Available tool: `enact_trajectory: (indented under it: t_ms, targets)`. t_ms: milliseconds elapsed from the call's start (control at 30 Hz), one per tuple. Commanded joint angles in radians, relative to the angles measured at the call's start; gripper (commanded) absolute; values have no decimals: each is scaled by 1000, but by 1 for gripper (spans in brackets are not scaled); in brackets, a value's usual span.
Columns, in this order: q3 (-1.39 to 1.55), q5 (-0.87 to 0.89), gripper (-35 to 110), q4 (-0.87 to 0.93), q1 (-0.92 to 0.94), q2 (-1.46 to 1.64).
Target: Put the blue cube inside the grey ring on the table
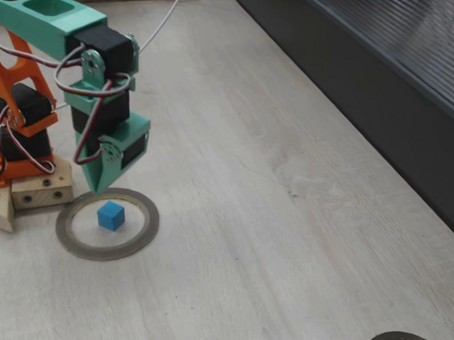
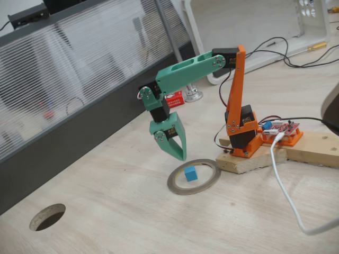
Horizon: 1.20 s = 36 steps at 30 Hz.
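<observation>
- The table [image 1: 299, 242] is a pale, whitewashed wood-grain surface, with a dark grey ribbed panel [image 1: 415, 66] running along its far edge in both fixed views.
- In a fixed view, at the left, the orange base of the arm [image 1: 16, 128] stands on a pale wooden block [image 1: 28, 194]; the teal upper links reach out from it and bend down to the pincer.
- The pincer [image 1: 100, 186] points straight down and hangs above the table, its tip over the near-base rim of the grey ring [image 1: 143, 238].
- Its fingers [image 2: 181, 145] are fully closed together, with nothing between them.
- The blue cube [image 1: 111, 215] sits on the table inside the grey ring, just below and a little in front of the pincer tip, clear of it.
- The cube lies within the ring's opening, near its middle, not touching the rim.
- In the other fixed view the blue cube [image 2: 190, 173] lies just to the right of and below the pincer [image 2: 177, 153], inside the grey ring [image 2: 177, 188].
- Farther from the pincer, a round hole [image 2: 47, 217] is cut in the table.
- A white cable [image 2: 286, 196] trails across the table to the right of the base.
</observation>
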Motion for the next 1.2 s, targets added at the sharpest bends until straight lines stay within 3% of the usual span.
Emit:
enact_trajectory:
  t_ms: [0, 300, 1167]
  targets:
    - [-12, 3, 1, 17, 118, 57]
    - [-15, 8, 1, 225, 178, 87]
    - [-144, 3, 1, 334, 169, 77]
